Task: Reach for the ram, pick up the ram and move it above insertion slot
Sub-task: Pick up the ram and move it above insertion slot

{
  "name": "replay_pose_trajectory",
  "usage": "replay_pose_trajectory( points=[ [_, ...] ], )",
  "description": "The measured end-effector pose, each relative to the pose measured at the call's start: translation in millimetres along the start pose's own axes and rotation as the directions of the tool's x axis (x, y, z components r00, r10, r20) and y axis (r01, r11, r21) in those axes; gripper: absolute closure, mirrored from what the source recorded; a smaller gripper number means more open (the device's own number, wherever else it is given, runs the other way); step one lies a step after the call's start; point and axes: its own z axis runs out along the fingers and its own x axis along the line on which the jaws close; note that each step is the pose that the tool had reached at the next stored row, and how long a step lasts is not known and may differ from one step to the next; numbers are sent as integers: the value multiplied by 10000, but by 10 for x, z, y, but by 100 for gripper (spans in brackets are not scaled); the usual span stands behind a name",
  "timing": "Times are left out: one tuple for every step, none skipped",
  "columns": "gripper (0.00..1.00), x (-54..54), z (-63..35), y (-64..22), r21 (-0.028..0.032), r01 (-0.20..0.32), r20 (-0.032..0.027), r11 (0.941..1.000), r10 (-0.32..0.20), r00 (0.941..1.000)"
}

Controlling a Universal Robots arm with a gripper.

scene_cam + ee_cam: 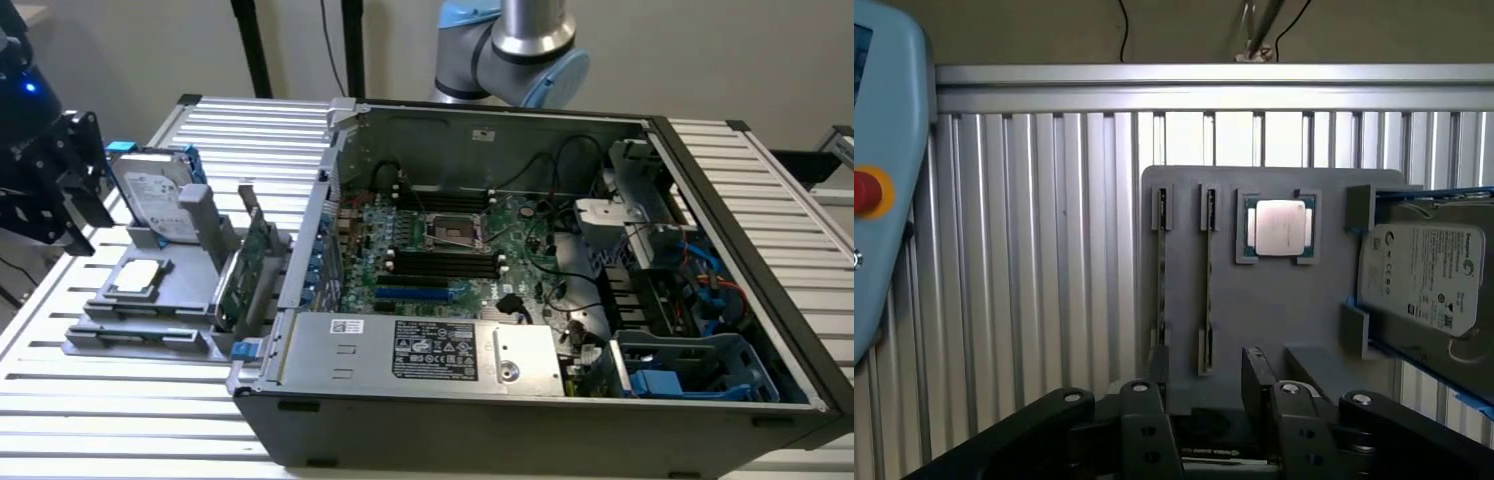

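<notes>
The jaws of the gripper are part open and hold nothing; a clear gap separates the two fingers. The reference item is the processor, which lies flat in a square recess of the grey fixture on the slatted table. The ram stands on edge in a narrow slot just beside the processor and presents as a thin strip. The gap between the jaws lines up with one end of the ram, and no contact with it is visible. A second thin board stands in a parallel slot, on the side of the ram away from the processor. On the opposite side of the processor from the ram, a hard drive sits in a blue-edged bracket. In the exterior view, the open computer case rests on the table on the exterior view's right of the processor, with the arm behind it.
</notes>
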Motion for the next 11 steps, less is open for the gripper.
replay_pose_trajectory(
  points=[
    [58, 9, 18, 0, 1, 20, 1, 10000, -20, 10000],
    [58, 17, 37, 1, -1, 43, 1, 10000, -43, 10000],
    [58, 25, 55, 1, -1, 63, 0, 10000, -63, 10000],
    [58, 30, 74, 3, -1, 76, 1, 10000, -76, 10000],
    [58, 36, 91, 5, -1, 87, 0, 10000, -87, 10000],
    [58, 42, 109, 6, -1, 99, 0, 10000, -99, 10000],
    [58, 48, 127, 8, -2, 111, -1, 9999, -111, 9999],
    [58, 51, 145, 10, -2, 118, 0, 9999, -118, 9999],
    [58, 53, 165, 11, -2, 125, 0, 9999, -125, 9999],
    [58, 55, 182, 11, -2, 132, 0, 9999, -132, 9999],
    [58, 57, 201, 12, -1, 140, 0, 9999, -140, 9999]
  ],
)
